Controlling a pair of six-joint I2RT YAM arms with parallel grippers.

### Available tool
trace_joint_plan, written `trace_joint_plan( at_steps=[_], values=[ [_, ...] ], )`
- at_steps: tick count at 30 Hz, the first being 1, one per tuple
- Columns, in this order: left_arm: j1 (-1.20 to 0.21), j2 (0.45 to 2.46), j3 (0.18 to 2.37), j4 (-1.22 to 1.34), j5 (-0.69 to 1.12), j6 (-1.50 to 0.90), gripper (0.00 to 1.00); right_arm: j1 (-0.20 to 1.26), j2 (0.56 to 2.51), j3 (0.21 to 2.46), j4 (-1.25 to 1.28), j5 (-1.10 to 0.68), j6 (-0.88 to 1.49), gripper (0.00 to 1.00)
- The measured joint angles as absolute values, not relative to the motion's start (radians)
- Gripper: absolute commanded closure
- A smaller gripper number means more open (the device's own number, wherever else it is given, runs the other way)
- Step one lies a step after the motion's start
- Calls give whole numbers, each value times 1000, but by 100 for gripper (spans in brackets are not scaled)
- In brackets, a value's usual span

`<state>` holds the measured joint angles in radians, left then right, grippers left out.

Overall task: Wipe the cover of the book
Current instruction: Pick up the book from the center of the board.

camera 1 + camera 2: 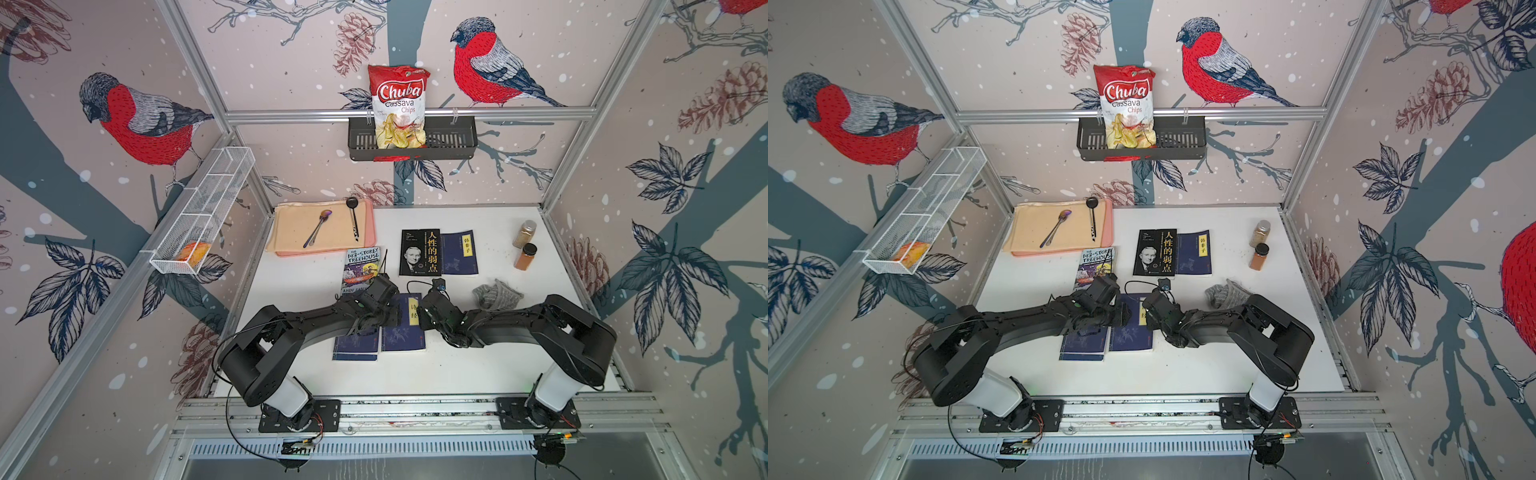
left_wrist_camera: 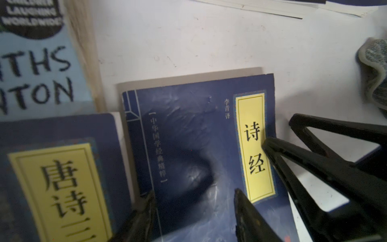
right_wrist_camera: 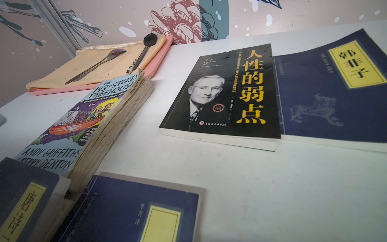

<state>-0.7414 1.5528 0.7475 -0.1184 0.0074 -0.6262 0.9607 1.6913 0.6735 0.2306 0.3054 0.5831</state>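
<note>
Near the middle of the table (image 1: 457, 370), low in the centre of both top views, you have the dark blue book (image 1: 404, 336) with the yellow title strip lying flat, cover up. Your left gripper (image 2: 194, 206) hangs right over that cover with its two fingers spread. Only the cover shows between them, so it grasps nothing. Your right gripper (image 2: 277, 133) comes in from the right side of the left wrist frame, its fingers also parted and empty: one tip sits over the yellow strip at the book's edge, the other over bare table. Whether that tip actually presses on the cover, you cannot tell from this angle. The grey cloth (image 1: 496, 294) lies crumpled on the table to the right of the book, apart from it and in neither gripper. A second blue book (image 1: 356, 345) lies just beside the first on its left, and the Treehouse paperback (image 1: 362, 266) sits farther up the frame from that one.
</note>
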Motion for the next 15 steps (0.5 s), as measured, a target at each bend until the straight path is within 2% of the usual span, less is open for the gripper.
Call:
trace_joint_plan(
  at_steps=[15],
  values=[
    [-820, 1631, 866, -274, -170, -681, 38, 974, 1655, 640, 230, 306, 583, 48]
  ],
)
